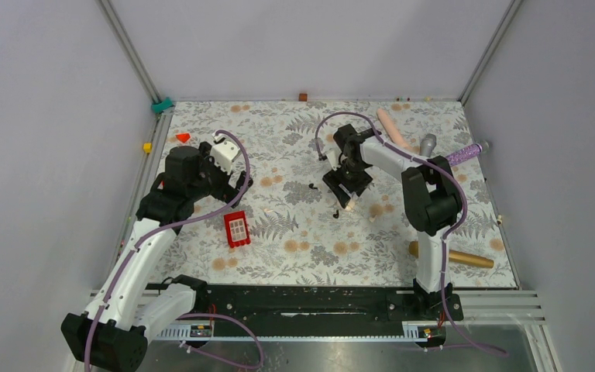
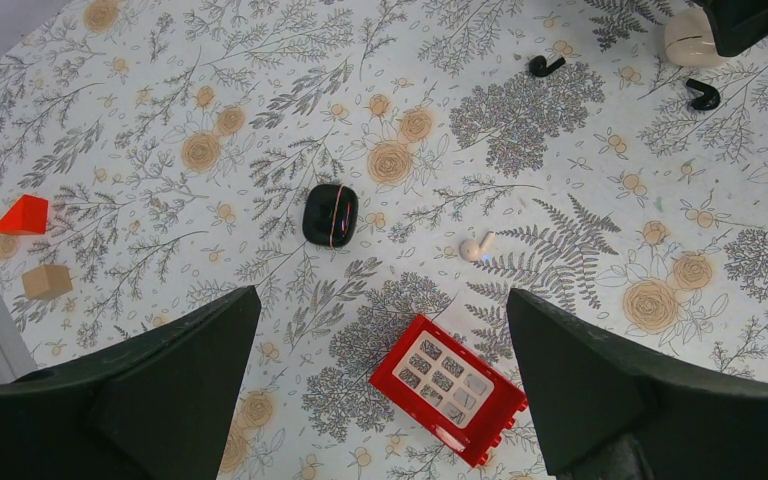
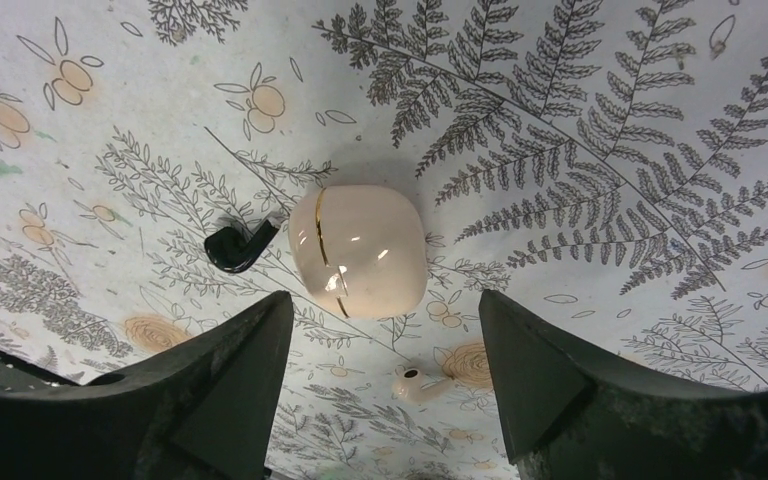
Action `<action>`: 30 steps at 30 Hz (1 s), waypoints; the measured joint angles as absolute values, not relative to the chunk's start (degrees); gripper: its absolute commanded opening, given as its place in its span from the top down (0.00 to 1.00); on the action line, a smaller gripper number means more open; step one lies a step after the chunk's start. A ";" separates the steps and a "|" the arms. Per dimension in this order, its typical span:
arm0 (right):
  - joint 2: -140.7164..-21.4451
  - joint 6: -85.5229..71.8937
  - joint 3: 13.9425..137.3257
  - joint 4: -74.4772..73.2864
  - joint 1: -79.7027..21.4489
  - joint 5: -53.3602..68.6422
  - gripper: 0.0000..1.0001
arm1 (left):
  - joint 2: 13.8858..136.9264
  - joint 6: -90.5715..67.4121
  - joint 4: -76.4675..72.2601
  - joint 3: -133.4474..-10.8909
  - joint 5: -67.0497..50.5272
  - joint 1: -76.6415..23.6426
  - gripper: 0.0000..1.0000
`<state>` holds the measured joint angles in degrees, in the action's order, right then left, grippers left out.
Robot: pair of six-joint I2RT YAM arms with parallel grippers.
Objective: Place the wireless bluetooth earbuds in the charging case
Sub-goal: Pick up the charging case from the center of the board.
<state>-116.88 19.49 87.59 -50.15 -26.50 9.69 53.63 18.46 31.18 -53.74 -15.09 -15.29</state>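
Note:
Two tiny black earbuds lie on the floral mat, one (image 2: 545,66) left of the other (image 2: 702,96); in the top view they lie at centre (image 1: 311,187) and a little nearer (image 1: 335,214). One black earbud (image 3: 238,245) lies just left of a closed cream case (image 3: 357,250). A closed black charging case (image 2: 330,215) lies ahead of my left gripper (image 2: 382,292), which is open, empty and above the mat. My right gripper (image 3: 382,300) is open and empty, hovering over the cream case. In the top view the left gripper (image 1: 236,186) is far left of the right gripper (image 1: 349,186).
A red block (image 2: 447,387) lies on the mat below the left fingers. A white earbud (image 2: 477,247) lies right of the black case, another (image 3: 420,382) near the cream case. A red wedge (image 2: 22,215) and wooden cube (image 2: 47,281) sit far left. Rods lie at the right edge (image 1: 465,258).

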 measured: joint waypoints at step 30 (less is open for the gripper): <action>-118.72 19.59 86.94 -47.20 -31.09 1.93 0.66 | 53.63 18.46 31.18 -53.74 -15.22 -15.31 0.01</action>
